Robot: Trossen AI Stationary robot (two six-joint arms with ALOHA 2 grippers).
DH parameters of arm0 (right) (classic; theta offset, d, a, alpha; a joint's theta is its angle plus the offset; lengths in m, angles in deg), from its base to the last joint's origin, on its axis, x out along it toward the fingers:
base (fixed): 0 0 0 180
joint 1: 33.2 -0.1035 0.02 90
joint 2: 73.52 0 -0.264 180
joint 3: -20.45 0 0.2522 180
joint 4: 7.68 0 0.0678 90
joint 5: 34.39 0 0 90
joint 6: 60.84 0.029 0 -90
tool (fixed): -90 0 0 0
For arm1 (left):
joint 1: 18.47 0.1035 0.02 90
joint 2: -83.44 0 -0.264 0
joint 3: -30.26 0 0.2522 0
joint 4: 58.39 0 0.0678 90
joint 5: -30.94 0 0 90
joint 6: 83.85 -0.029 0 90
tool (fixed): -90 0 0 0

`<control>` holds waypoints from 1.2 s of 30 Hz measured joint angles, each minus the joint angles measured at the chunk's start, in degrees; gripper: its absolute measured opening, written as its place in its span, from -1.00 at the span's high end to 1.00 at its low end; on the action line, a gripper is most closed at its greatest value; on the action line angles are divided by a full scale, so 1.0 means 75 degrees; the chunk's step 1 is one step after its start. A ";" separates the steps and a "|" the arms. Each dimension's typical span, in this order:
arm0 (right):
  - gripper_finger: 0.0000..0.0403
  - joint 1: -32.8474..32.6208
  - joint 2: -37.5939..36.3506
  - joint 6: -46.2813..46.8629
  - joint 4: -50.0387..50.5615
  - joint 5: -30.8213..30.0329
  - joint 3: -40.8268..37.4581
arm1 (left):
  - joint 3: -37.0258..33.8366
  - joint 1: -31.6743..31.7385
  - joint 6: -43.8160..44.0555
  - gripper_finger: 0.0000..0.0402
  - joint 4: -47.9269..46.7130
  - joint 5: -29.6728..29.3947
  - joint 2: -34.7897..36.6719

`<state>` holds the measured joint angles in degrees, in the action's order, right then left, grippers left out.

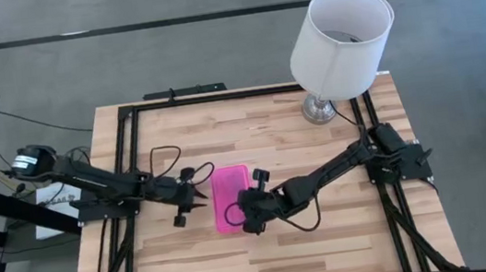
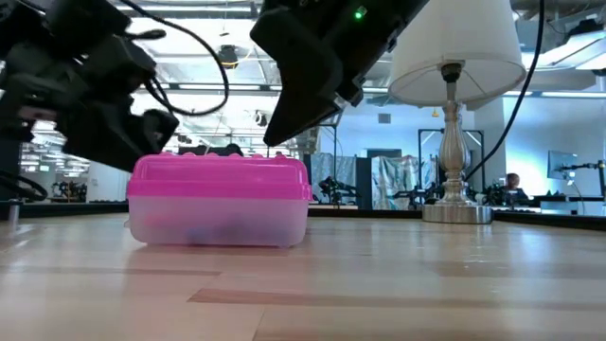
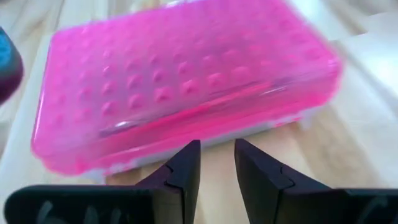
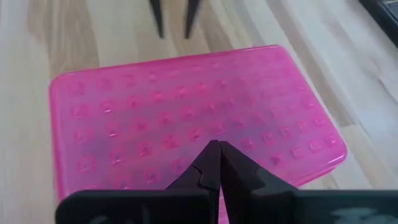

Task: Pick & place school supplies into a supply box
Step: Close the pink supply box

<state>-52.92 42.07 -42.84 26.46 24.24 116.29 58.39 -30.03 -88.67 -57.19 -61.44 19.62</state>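
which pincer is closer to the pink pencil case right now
Right. The right pincer, shut, sits over the pencil case's lid; the left pincer, slightly open, waits just off its side.

Overhead, table-level, two close wrist views, perhaps all sharing supply box [image 1: 231, 198]

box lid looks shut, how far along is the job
Nearly done, it seems. The box sits closed, its pink lid on, and no loose supplies show on the table. Dim colours show through the clear base, though I cannot tell what they are. The right hand is shut, over the lid; the left hand is open, beside the box, holding nothing. Left: perhaps only pulling back.
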 joint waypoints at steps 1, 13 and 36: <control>1.00 0.0002 0.0000 0.0001 -0.0003 0.0000 0.0000 | -0.0048 -0.0087 -0.0049 0.52 0.0049 -0.0003 0.0123; 1.00 0.0194 0.0000 0.0535 0.0032 0.0599 0.0000 | -0.0104 -0.0351 -0.0462 0.52 0.1187 0.0006 -0.0024; 1.00 0.0538 0.0676 0.0530 -0.0652 0.1568 0.0029 | -0.0107 -0.0337 -0.0611 0.52 0.2057 0.0056 -0.0885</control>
<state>-48.89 47.14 -38.86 21.57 36.00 116.51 57.59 -32.56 -93.26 -41.76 -61.02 12.98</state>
